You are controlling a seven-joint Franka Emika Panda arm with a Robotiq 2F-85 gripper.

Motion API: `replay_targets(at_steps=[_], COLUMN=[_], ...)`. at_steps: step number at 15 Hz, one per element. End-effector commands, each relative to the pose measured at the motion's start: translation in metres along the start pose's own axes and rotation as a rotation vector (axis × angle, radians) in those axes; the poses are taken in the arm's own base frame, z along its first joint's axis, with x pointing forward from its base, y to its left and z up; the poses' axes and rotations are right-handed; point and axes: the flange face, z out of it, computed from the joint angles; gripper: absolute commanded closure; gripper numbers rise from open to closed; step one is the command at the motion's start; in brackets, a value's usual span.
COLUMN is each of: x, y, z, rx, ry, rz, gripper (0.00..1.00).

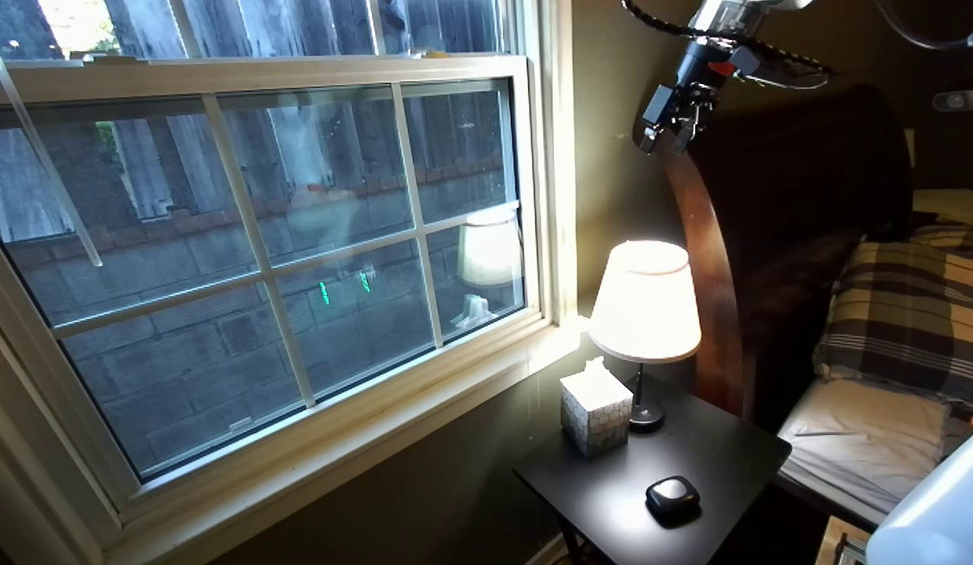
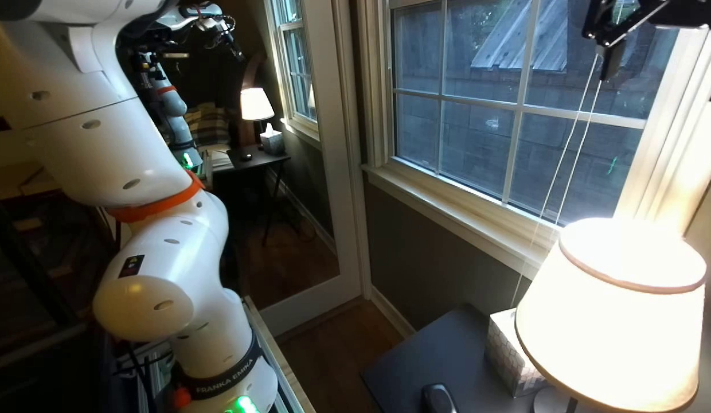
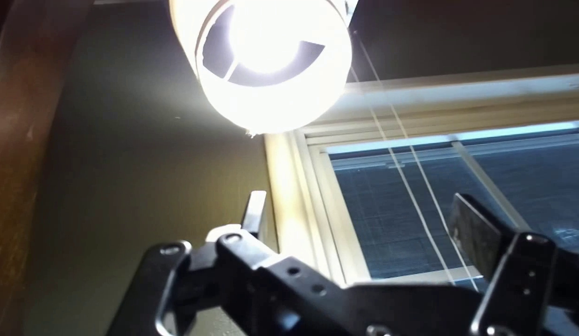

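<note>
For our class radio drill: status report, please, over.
Gripper open, nothing gripped. Two thin window cords hang close; contact unclear. Lit table lamp below, possible obstacle.

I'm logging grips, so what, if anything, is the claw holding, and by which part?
Nothing is held: the claw stands open, and the cords are not pinched.

Lamp point(image 1: 646, 302): lit, upright, pale tapered shade point(image 2: 610, 327) on a slim dark stem point(image 1: 639, 384), near the window point(image 1: 329, 235).
Cords point(image 3: 440, 212): two, thin, pale, running side by side before the window.
</note>
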Motion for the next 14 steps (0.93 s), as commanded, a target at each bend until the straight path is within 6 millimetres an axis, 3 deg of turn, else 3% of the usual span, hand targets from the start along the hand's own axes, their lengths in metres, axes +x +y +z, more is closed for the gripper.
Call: replay_targets(at_steps=[1,10,11,14], x=[-0.024,-0.059,-0.043,-0.044], y=[-0.046,-0.157,-0.140,-0.146], z=[-0.017,-0.058,-0.052,-0.058], rx=[-0.013,-0.057,-0.057,-0.052], ry=[-0.014,-0.006,0.008,0.020], rz=[-0.027,-0.198,-0.189,-0.197], gripper=[0.00,0.00,0.00,0.00])
